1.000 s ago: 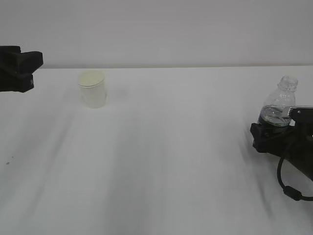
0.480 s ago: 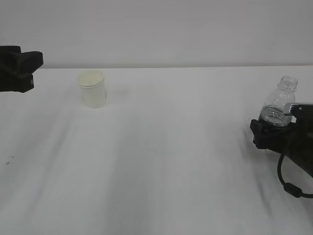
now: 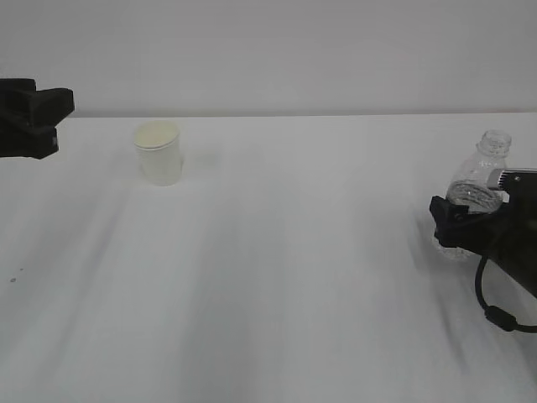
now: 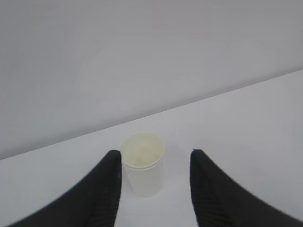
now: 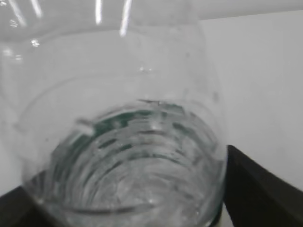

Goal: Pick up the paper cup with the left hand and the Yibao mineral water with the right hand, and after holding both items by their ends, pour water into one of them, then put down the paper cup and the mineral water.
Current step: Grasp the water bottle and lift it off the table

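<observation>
The white paper cup stands upright at the back left of the table. It also shows in the left wrist view, where the cup sits just ahead of the two black fingers. My left gripper hovers at the far left edge, open and apart from the cup. The clear Yibao mineral water bottle, capless, stands at the right edge. My right gripper is open wide around its lower body. In the right wrist view the bottle fills the frame, with one finger close beside its wall.
The white table runs back to a plain grey wall. A black cable loops below the right arm near the table's right edge. A tiny dark speck lies at the front left.
The bottle stands as it did before. The right gripper around it has shifted a little. The cup and left gripper have not moved.
</observation>
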Robot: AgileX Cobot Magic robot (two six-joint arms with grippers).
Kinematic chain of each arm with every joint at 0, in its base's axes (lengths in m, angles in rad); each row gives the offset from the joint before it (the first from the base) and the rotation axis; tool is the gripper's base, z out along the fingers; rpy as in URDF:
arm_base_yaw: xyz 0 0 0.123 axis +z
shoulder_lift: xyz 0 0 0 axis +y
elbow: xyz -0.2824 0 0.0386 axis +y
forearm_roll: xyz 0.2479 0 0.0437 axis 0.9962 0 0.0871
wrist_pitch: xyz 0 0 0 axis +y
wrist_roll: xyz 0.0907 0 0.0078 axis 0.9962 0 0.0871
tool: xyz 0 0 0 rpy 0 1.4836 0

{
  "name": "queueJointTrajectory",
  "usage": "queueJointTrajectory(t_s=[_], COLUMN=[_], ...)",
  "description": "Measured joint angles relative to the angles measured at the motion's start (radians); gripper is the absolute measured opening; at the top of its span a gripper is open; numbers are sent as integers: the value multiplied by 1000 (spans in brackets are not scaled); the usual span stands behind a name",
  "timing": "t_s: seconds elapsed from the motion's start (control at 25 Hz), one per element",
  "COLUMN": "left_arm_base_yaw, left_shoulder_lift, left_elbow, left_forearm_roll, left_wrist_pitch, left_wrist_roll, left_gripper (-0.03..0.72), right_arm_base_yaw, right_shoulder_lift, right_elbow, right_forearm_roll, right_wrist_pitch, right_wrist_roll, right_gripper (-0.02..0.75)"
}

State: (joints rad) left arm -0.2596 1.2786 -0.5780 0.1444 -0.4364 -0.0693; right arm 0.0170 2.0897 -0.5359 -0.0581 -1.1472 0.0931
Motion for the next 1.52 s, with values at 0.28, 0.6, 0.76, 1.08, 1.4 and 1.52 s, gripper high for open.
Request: queueJointTrajectory(t_s=[0.28, 0.6, 0.76, 1.08, 1.4, 1.52], left_arm_base_yaw=[0, 0, 0, 0, 0, 0], left_shoulder_lift=[0, 0, 0, 0, 0, 0], left_elbow=[0, 0, 0, 0, 0, 0], left_forearm_roll=[0, 0, 0, 0, 0, 0], left_wrist_pitch=[0, 0, 0, 0, 0, 0], left_wrist_roll=[0, 0, 0, 0, 0, 0], left_gripper=[341, 341, 341, 341, 341, 341], right_arm_base_yaw=[0, 0, 0, 0, 0, 0], right_shoulder_lift=[0, 0, 0, 0, 0, 0], right_elbow=[0, 2, 2, 2, 2, 3], right_forearm_roll=[0, 2, 2, 2, -7, -9], right_wrist_pitch=[0, 0, 0, 0, 0, 0], right_wrist_roll=[0, -5, -7, -7, -19, -29], right_gripper=[658, 657, 657, 657, 591, 569])
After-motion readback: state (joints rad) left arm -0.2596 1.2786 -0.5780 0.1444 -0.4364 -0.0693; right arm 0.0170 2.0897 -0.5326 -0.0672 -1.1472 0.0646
